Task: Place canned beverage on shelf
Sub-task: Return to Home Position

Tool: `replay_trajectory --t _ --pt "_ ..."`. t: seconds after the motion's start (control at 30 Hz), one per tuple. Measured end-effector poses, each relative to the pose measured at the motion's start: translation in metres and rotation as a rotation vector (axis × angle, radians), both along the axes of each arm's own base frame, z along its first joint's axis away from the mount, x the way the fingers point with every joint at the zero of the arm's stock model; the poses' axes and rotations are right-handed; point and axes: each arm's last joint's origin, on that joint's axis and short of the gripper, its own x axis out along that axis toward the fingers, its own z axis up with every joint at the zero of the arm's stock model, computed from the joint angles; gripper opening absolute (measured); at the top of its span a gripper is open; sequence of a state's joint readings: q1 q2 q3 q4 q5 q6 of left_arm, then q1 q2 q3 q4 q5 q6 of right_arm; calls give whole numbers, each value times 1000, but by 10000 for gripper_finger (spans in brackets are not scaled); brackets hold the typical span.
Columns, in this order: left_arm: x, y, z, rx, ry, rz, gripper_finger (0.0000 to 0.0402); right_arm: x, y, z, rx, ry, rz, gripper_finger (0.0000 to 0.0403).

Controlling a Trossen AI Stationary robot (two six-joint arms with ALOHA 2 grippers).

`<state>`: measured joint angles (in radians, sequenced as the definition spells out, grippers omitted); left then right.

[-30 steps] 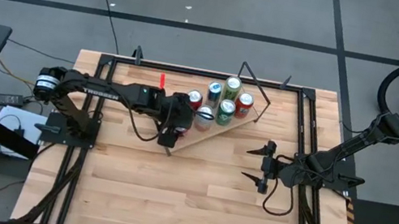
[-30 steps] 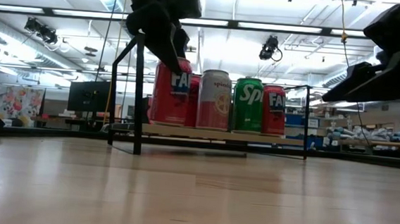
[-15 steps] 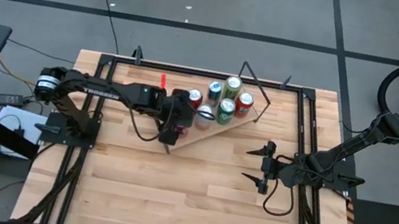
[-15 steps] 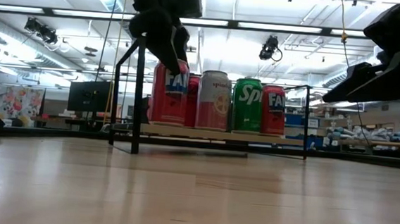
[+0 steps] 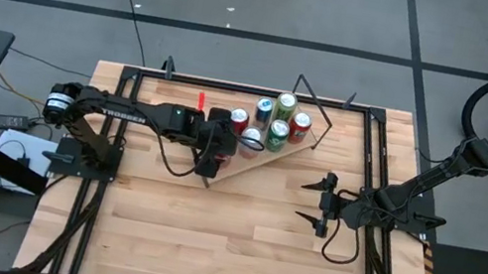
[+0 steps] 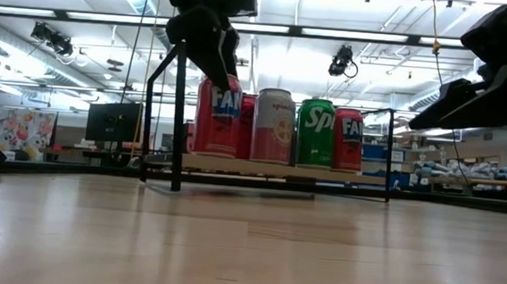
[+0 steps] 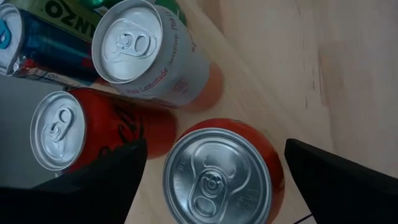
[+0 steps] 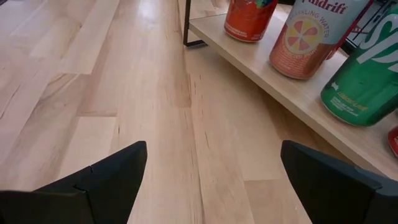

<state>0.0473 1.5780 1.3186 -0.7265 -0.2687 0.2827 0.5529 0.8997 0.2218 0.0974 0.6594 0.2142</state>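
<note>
Over the left end of the shelf, your left arm is easing up and back a little compared with a second ago. In the low view, the left jaws are riding slightly higher against the top of the orange can than they were. The can is staying put on the board, upright. It is standing just beside the red can and the white lemonade can, with the blue can behind them. I am reading that as the placement being finished and the retreat being underway, so you are probably looking at the last can of the row.

Your left jaws are standing wide apart, one finger on each side of the orange can and clear of it. They are gripping nothing.

Your right arm is waiting over the bench to the shelf's right. Its jaws are likewise spread and carrying nothing, and they are facing the shelf's front edge from well apart.
</note>
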Motion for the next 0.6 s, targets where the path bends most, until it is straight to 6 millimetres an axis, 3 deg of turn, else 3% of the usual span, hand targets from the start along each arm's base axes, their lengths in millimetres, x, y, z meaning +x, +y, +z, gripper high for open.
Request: replay_trajectory --t 0.6 --pt "-2 -14 2 16 9 -24 388 1 1 1 14 -13 2 382"
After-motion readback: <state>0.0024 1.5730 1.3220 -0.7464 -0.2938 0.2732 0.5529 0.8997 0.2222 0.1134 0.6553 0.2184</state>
